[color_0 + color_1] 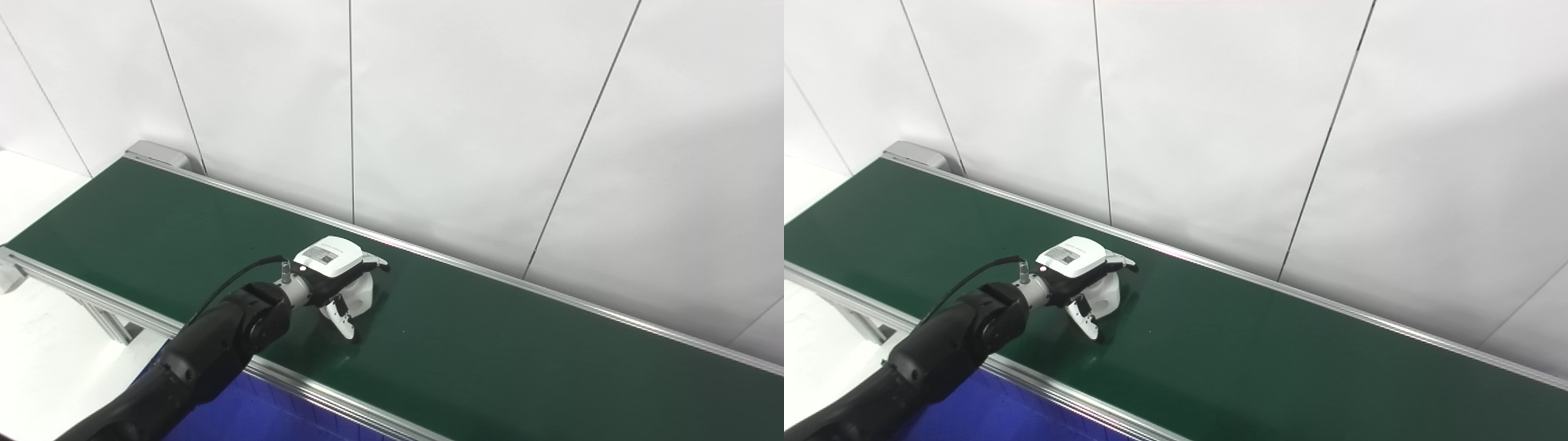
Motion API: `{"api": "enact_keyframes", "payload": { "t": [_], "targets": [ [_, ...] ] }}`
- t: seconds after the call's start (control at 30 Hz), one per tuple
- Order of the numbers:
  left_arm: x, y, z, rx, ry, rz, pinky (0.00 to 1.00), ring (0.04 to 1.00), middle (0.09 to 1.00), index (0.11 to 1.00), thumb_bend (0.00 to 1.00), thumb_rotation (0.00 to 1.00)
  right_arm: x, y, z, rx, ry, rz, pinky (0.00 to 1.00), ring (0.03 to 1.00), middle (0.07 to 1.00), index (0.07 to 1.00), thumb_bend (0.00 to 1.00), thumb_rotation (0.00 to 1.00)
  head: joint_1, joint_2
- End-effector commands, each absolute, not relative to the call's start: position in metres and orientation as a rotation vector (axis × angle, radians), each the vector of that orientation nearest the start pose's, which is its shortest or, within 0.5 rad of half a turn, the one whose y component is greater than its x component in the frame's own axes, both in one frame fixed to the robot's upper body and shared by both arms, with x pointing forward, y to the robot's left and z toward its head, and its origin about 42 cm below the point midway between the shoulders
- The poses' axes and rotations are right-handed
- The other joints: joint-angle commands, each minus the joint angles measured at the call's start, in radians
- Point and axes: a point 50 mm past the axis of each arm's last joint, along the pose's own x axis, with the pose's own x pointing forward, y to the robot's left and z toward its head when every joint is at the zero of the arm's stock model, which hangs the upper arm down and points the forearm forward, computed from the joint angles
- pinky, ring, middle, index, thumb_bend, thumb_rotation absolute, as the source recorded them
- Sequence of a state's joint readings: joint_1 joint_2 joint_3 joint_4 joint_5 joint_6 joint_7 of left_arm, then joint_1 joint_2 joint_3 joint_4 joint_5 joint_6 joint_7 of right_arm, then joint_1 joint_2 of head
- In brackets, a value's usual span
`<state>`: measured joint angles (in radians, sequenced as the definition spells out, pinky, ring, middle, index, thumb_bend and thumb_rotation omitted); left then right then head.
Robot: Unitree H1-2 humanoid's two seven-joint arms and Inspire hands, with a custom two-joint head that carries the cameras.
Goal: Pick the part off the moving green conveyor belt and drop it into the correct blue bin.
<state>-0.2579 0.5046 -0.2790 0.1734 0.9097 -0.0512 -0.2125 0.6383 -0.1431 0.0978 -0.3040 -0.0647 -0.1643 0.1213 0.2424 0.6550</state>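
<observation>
The left hand point(335, 275) reaches over the green conveyor belt point(490, 343) near the middle of its width, its white back with a printed label facing up. Its fingers point(375, 262) point toward 2 o'clock and reach over a white part point(362, 294) that sits beneath the palm; the thumb point(340, 315) angles down toward 5 o'clock, its tip touching or nearly touching the belt. The hand is still open over the part, with thumb and fingers spread, not yet closed around it. A black cable point(236, 282) arcs from the wrist back over the black forearm point(202, 361), which runs off toward 7 o'clock and out at the bottom edge. The right hand is out of sight. The belt stretches from 10 o'clock to 4 o'clock between silver side rails point(306, 386). Below the near rail, at 6 o'clock from the hand, lies the blue bin point(257, 410), partly covered by the arm. Behind the far rail rises a white panelled wall point(465, 122)
</observation>
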Motion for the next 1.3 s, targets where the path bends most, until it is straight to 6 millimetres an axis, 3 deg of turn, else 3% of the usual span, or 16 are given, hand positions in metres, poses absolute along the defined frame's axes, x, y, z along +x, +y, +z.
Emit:
{"api": "enact_keyframes", "payload": {
  "t": [0.0, 0.13, 0.23, 0.3, 0.33, 0.4, 0.57, 0.7, 0.83, 1.03, 1.17, 1.27],
  "targets": [
    [0.374, 0.311, 0.143, 1.544, -0.014, -0.395, 0.87, 0.888, 0.886, 0.843, 0.91, 0.23, 0.069, -0.242, 0.089, -0.169, 0.144, 0.133, 0.98, 1.000, 1.000, 1.000, 0.76, 1.00, -0.001, 0.000],
    [0.377, 0.309, 0.125, 1.578, 0.052, -0.440, 0.84, 0.873, 0.870, 0.813, 0.94, 0.21, 0.069, -0.241, 0.089, -0.159, 0.139, 0.137, 0.97, 1.000, 1.000, 1.000, 0.77, 1.00, -0.007, 0.003],
    [0.376, 0.308, 0.111, 1.569, 0.067, -0.445, 0.76, 0.771, 0.770, 0.735, 0.93, 0.20, 0.068, -0.240, 0.090, -0.154, 0.141, 0.135, 0.98, 1.000, 1.000, 1.000, 0.77, 1.00, -0.008, 0.008],
    [0.373, 0.307, 0.101, 1.563, 0.063, -0.452, 0.60, 0.624, 0.656, 0.646, 0.89, 0.17, 0.068, -0.241, 0.090, -0.160, 0.141, 0.135, 0.97, 1.000, 1.000, 1.000, 0.77, 1.00, -0.008, 0.008],
    [0.372, 0.306, 0.097, 1.562, 0.070, -0.462, 0.54, 0.563, 0.601, 0.554, 0.67, 0.11, 0.068, -0.242, 0.090, -0.162, 0.139, 0.137, 0.97, 1.000, 1.000, 1.000, 0.76, 1.00, -0.008, 0.008],
    [0.370, 0.303, 0.092, 1.544, 0.104, -0.476, 0.47, 0.498, 0.538, 0.498, 0.54, 0.07, 0.067, -0.242, 0.090, -0.166, 0.141, 0.140, 0.97, 0.999, 1.000, 1.000, 0.76, 1.00, -0.008, 0.008],
    [0.365, 0.299, 0.080, 1.357, 0.187, -0.447, 0.34, 0.392, 0.449, 0.512, 0.52, 0.00, 0.068, -0.241, 0.091, -0.160, 0.141, 0.144, 0.98, 1.000, 1.000, 1.000, 0.77, 1.00, -0.010, 0.010],
    [0.362, 0.294, 0.077, 1.212, 0.203, -0.417, 0.37, 0.414, 0.464, 0.500, 0.52, 0.00, 0.068, -0.240, 0.091, -0.151, 0.139, 0.138, 0.96, 0.999, 1.000, 1.000, 0.76, 1.00, -0.011, 0.012],
    [0.362, 0.292, 0.079, 1.229, 0.190, -0.427, 0.33, 0.385, 0.450, 0.505, 0.52, 0.00, 0.069, -0.239, 0.092, -0.151, 0.140, 0.137, 0.96, 0.998, 1.000, 1.000, 0.75, 1.00, -0.013, 0.014],
    [0.362, 0.286, 0.104, 1.325, 0.085, -0.462, 0.35, 0.418, 0.467, 0.497, 0.52, 0.00, 0.068, -0.239, 0.093, -0.160, 0.136, 0.138, 0.96, 0.990, 1.000, 1.000, 0.75, 1.00, -0.006, 0.028],
    [0.355, 0.276, 0.143, 1.333, -0.059, -0.477, 0.36, 0.434, 0.495, 0.482, 0.52, 0.00, 0.070, -0.241, 0.098, -0.165, 0.136, 0.143, 0.97, 0.992, 1.000, 1.000, 0.77, 1.00, 0.041, 0.064],
    [0.335, 0.271, 0.179, 1.349, -0.173, -0.490, 0.37, 0.445, 0.496, 0.481, 0.52, 0.00, 0.070, -0.245, 0.101, -0.156, 0.136, 0.148, 0.98, 0.999, 1.000, 1.000, 0.77, 1.00, 0.105, 0.092]
  ]
}}
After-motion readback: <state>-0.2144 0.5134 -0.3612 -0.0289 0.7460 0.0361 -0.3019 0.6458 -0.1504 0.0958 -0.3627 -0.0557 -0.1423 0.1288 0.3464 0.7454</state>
